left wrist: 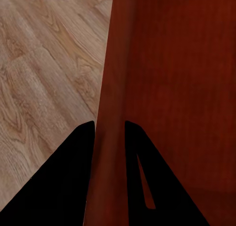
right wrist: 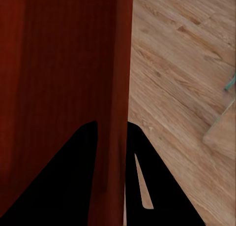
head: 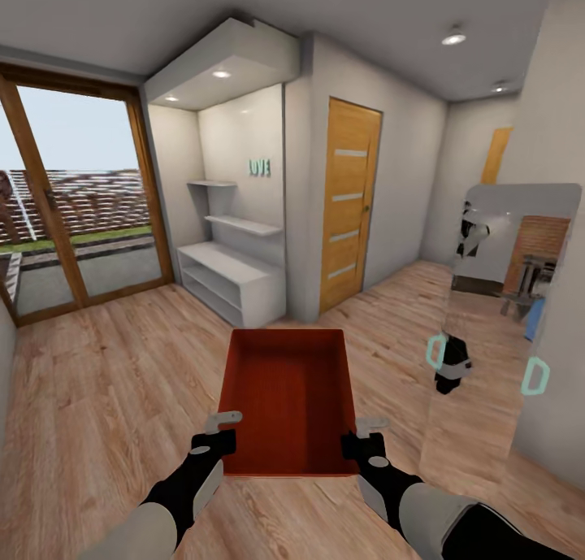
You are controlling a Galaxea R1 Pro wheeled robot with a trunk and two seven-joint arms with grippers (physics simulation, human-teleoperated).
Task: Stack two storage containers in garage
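One orange-red storage container (head: 288,397), open-topped and empty, hangs in front of me above the light wood floor, held by both arms. My left gripper (head: 221,430) is shut on its left wall near the close corner, and my right gripper (head: 366,434) is shut on its right wall. In the left wrist view the black fingers (left wrist: 73,177) straddle the thin red wall (left wrist: 110,137). The right wrist view likewise has black fingers (right wrist: 73,177) on either side of the wall (right wrist: 115,137). The garage is out of view.
I am in the wood-floored room. White shelves (head: 231,280) fill an alcove ahead on the left. A wooden door (head: 349,202) stands ahead, with a hallway to its right. Glass doors (head: 73,202) are at far left. A tall mirror (head: 504,324) leans close on my right.
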